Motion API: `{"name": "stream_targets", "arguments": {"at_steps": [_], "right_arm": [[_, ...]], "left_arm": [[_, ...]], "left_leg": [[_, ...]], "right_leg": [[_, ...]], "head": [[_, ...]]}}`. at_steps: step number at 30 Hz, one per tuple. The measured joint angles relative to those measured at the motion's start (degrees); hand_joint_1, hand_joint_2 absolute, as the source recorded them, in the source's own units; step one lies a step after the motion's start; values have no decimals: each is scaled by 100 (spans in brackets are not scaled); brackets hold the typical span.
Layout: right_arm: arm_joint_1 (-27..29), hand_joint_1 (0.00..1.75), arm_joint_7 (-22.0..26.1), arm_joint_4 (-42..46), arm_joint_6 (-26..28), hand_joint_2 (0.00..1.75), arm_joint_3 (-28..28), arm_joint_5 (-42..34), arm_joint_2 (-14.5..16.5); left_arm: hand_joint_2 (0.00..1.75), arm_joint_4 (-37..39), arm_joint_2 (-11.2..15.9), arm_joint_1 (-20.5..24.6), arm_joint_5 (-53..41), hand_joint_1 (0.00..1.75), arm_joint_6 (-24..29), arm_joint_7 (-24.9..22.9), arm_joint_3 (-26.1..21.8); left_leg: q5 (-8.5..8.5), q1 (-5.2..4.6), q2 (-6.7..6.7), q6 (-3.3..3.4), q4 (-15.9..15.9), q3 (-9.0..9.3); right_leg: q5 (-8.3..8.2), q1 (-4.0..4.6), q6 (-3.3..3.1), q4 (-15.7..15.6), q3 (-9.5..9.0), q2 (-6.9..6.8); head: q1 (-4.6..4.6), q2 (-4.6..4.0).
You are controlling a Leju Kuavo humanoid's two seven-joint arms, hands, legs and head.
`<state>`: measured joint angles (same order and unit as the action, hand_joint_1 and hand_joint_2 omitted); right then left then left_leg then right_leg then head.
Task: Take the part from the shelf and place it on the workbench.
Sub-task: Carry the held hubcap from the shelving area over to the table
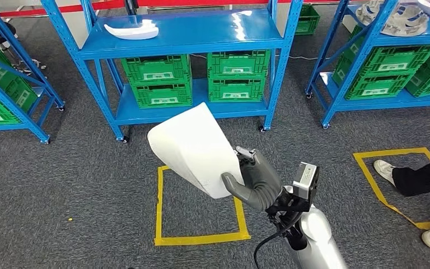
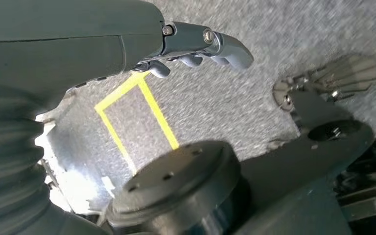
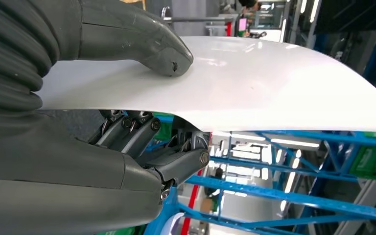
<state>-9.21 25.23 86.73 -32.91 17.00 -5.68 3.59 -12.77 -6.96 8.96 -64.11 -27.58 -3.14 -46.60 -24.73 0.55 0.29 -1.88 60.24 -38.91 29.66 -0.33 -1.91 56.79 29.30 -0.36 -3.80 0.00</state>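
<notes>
Your right hand's fingers (image 3: 142,134) sit under the white panel (image 1: 193,148) with the thumb (image 3: 147,41) pressed on its top face, so the right hand (image 1: 255,179) has the part pinched by one edge. In the head view the panel stands out ahead of the hand, tilted, held in the air above the grey carpet (image 1: 78,179) and over the yellow taped square (image 1: 199,238) on the floor.

Your left hand (image 2: 196,46) hangs low with its fingers (image 2: 225,46) apart and loosely bent, nothing in them, above the carpet and a yellow taped outline.

Beyond the panel you face a blue shelf (image 1: 185,39) on casters. Another white curved part (image 1: 131,31) lies on its upper level, and green crates (image 1: 157,81) are stacked on its lower level. More blue racks with green crates stand to either side.

To your right, a person's dark trouser leg (image 1: 423,176) and white shoes (image 1: 385,170) are at a second yellow taped square (image 1: 395,152).
</notes>
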Motion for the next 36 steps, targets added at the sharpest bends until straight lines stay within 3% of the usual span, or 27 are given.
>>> {"name": "stream_targets", "arguments": {"at_steps": [3,4,5,6,7,8,10,12,14,15,18,19,20,21,23,25,26,29,31,33,34,35,36], "right_arm": [[-8,175,-12,-9,2,175,0,4,12],[-7,175,-13,-16,2,175,0,4,13],[-6,175,-13,-24,2,175,0,4,13],[-6,175,-14,-31,2,175,0,4,13],[-5,175,-14,-37,2,175,0,4,13],[-5,175,-10,-40,2,175,0,8,13],[-2,175,18,-41,9,175,0,37,15],[12,175,67,-40,24,175,3,89,20],[43,175,93,-40,38,175,9,120,25],[57,175,90,-40,46,175,12,123,26],[77,175,29,-50,144,175,15,101,26],[77,175,4,-62,197,175,15,77,26],[73,175,-15,-79,243,175,15,45,26],[61,175,-23,-96,279,175,14,12,26],[13,175,-27,-119,324,175,5,-32,26],[-43,175,-19,-131,345,175,-9,-60,26],[-66,175,-9,-144,349,175,-21,-78,26],[-130,175,26,-257,338,175,-49,-128,26],[-189,175,44,-379,328,175,-50,-140,37],[-264,175,52,-508,327,175,-50,-139,63],[-294,175,47,-564,328,175,-50,-136,79],[-320,175,31,-611,331,175,-49,-127,93],[-343,175,9,-647,338,175,-46,-116,106]], "left_arm": [[175,4,3,1,0,0,0,1,-2],[175,5,4,2,0,0,0,1,-2],[175,4,7,1,0,0,0,1,-2],[175,4,9,1,0,0,0,1,-2],[175,3,13,3,-8,0,0,-7,-2],[175,1,15,7,-27,0,0,-17,-2],[175,-1,14,12,-96,0,0,-40,-2],[175,0,9,9,-145,0,0,-50,-2],[175,-1,2,11,-145,0,0,-40,-2],[175,-6,3,17,-125,0,0,-28,-2],[175,-28,19,33,-78,0,0,-11,-2],[175,-30,23,32,-82,0,0,-16,-2],[175,-30,27,28,-89,0,0,-22,-2],[175,-30,29,25,-92,0,0,-26,-2],[175,-29,29,20,-86,0,0,-36,-2],[175,-28,31,9,-66,0,0,-75,-3],[175,-28,33,-6,-44,0,0,-95,-6],[175,-28,50,-86,53,0,0,-101,-35],[175,-25,61,-141,103,0,0,-68,-77],[175,-20,62,-174,139,0,0,-22,-111],[175,-19,63,-183,154,0,0,-1,-125],[175,-19,64,-187,170,0,0,13,-139],[175,-19,67,-189,182,0,0,22,-153]], "left_leg": [[-831,13,-16,-67,1002,-245],[-916,14,-16,-81,1317,-266],[-860,15,-16,-87,1484,-216],[-712,17,-16,-89,1454,-75],[-558,19,-16,-87,1207,173],[-518,18,-18,-81,796,498],[-651,-2,-37,-30,-22,1037],[-739,-32,-53,55,-300,1148],[-641,-19,-32,161,-298,1068],[-575,-8,-18,217,-305,1020],[-365,-6,5,289,-291,782],[-299,-10,9,287,-282,688],[-234,-14,14,283,-269,590],[-171,-15,18,275,-253,493],[-66,-15,20,246,-217,334],[24,-23,21,189,-199,242],[73,-21,24,153,-207,223],[142,-16,22,47,-228,181],[-190,-12,1,-14,73,50],[-724,1,-11,-65,786,-155],[-888,3,-12,-82,1142,-228],[-926,2,-12,-91,1368,-236],[-845,2,-12,-91,1401,-146]], "right_leg": [[-239,-4,-52,1,274,-12],[-316,-2,-45,17,378,-14],[-388,-3,-34,39,485,-17],[-454,-7,-20,65,588,-20],[-516,-12,-1,95,693,-22],[-570,-11,26,126,784,-23],[-674,-4,84,171,898,-29],[-785,0,143,157,926,-35],[-778,-11,208,174,963,-24],[-619,-16,241,301,1020,-13],[208,-28,303,1320,1314,6],[346,-29,310,1659,1370,6],[345,-28,307,1841,1341,6],[235,-27,297,1816,1209,6],[-13,-21,251,1179,656,9],[24,7,193,362,98,19],[82,26,168,126,-39,25],[7,30,75,-2,-15,14],[-115,-2,-8,-26,84,-10],[-231,3,-47,-7,233,-19],[-285,7,-46,13,321,-21],[-336,11,-44,39,414,-25],[-385,12,-37,72,512,-29]], "head": [[-3,0],[-2,0],[-2,0],[-3,0],[-3,0],[-3,0],[1,0],[4,0],[5,0],[8,0],[11,0],[11,0],[11,0],[11,0],[11,0],[8,0],[8,0],[11,0],[3,0],[-4,0],[-4,0],[-5,0],[-5,0]]}}
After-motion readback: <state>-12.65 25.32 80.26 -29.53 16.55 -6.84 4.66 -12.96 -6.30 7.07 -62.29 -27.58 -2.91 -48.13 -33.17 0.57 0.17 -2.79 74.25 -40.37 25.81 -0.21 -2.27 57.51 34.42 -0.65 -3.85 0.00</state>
